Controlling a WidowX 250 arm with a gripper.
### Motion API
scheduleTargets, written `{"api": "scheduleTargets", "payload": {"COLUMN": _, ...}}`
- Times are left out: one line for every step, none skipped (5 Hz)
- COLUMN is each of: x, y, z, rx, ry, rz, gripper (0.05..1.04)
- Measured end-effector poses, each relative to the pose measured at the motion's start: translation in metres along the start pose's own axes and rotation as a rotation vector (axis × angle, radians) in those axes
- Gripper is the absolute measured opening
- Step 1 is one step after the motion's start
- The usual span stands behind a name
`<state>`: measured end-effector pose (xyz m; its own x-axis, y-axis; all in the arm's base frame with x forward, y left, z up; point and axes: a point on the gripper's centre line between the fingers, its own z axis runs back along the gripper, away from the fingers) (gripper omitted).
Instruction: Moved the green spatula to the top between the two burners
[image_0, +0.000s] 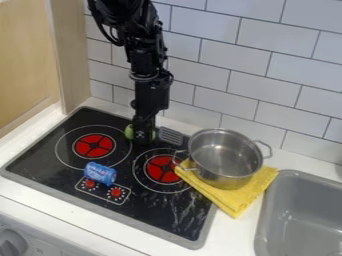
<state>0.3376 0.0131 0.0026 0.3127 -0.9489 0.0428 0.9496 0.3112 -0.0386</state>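
One green spatula (129, 132), set crosswise near the back of the black stove top (63, 132), to the rear of the gap between the left burner (94, 145) and the right burner (162, 169).

Handling, from left to right: the rounded green part is probably light, firm plastic or rubber, not fragile, and may slide or roll if pressed off its middle. The middle stretch, near the balance point, would be the best place to take hold, squarely across its width. The grey slotted head (171, 135) is likely thin, fairly stiff and smooth; a grip there could slip, and the whole could swing about that end. Little force should be needed to lift it.

Position relative to the pincer (142, 140), in the same order: green shows immediately at the left of the pincer; the pincer crosses in front of the spatula's middle and hides it; a small green portion reappears at the right, followed by the slotted head. Whether the pincer is apart, together or clamped on the spatula cannot be told. Beyond the head, just beside it, stands the metal pot (225, 156), whose rim the head could knock during a turn to the right.
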Motion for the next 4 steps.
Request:
{"api": "scheduleTargets", "payload": {"x": 0.0006, "y": -0.0021, "z": -0.0016, "rx": -0.015, "ry": 0.010, "rz": 0.009, "gripper": 0.370}}
{"api": "scheduleTargets", "payload": {"x": 0.0003, "y": -0.0064, "z": -0.0021, "rx": -0.038, "ry": 0.028, "rz": 0.021, "gripper": 0.672}}
{"api": "scheduleTargets", "payload": {"x": 0.0003, "y": -0.0067, "z": -0.0015, "rx": -0.039, "ry": 0.028, "rz": 0.026, "gripper": 0.959}}
{"api": "scheduleTargets", "payload": {"x": 0.0006, "y": -0.0065, "z": 0.0026, "rx": -0.034, "ry": 0.027, "rz": 0.027, "gripper": 1.016}}
